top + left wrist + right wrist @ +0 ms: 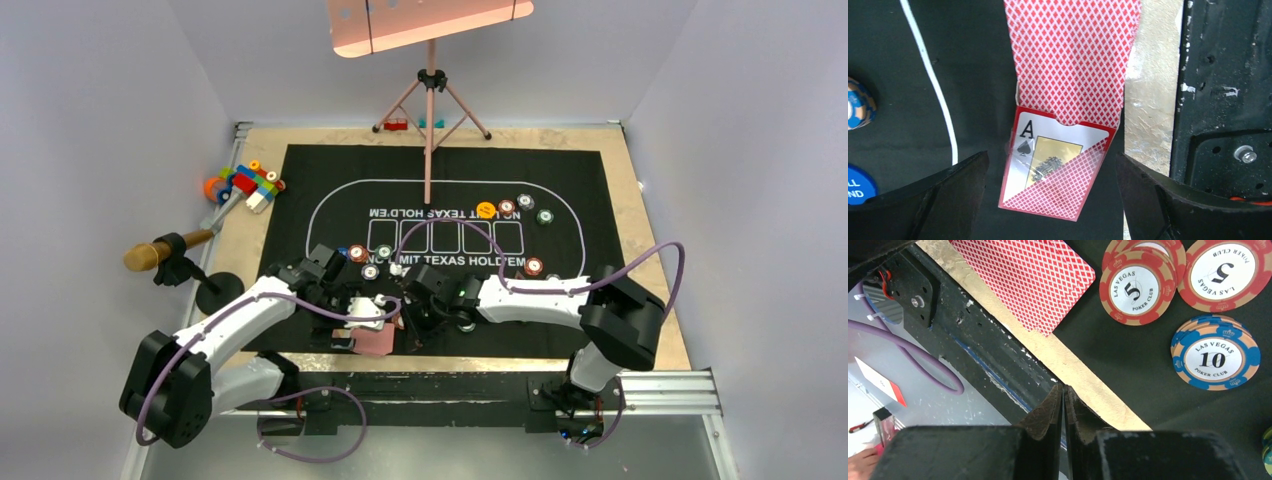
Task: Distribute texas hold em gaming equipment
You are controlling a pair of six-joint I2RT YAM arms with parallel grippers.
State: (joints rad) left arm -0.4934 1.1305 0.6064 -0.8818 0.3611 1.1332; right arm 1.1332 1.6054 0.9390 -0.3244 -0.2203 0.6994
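Black mat (300,190) with a white printed oval covers most of the wooden surface (655,300) in the top view; striped poker chips (525,202) lie scattered on the oval's right side, an orange button (486,210) among them, and more chips sit nearer the middle; toy blocks (250,185) lie off the mat's far left corner; the left arm (240,315) and right arm (530,295) meet at the mat's near edge, over the red-backed cards (375,343).

From the left wrist, the left claw (1053,200) stands spread wide and grips nothing; between its fingers (943,195) lies a red card pack (1053,175) showing an ace of spades, the red-backed cards sticking out of its open upper end; a blue button (858,187) and a blue-and-orange chip (858,102) sit on the mat at the left.

From the right wrist, the right claw (1064,405) is pressed closed, fingers touching, nothing visible between them; it hangs above the surface's near edge; the red-backed cards lie across the mat's border onto bare wood; two red chips marked 5 (1135,290) and a blue stack marked 10 (1215,357) rest on the mat, well apart from the claw.
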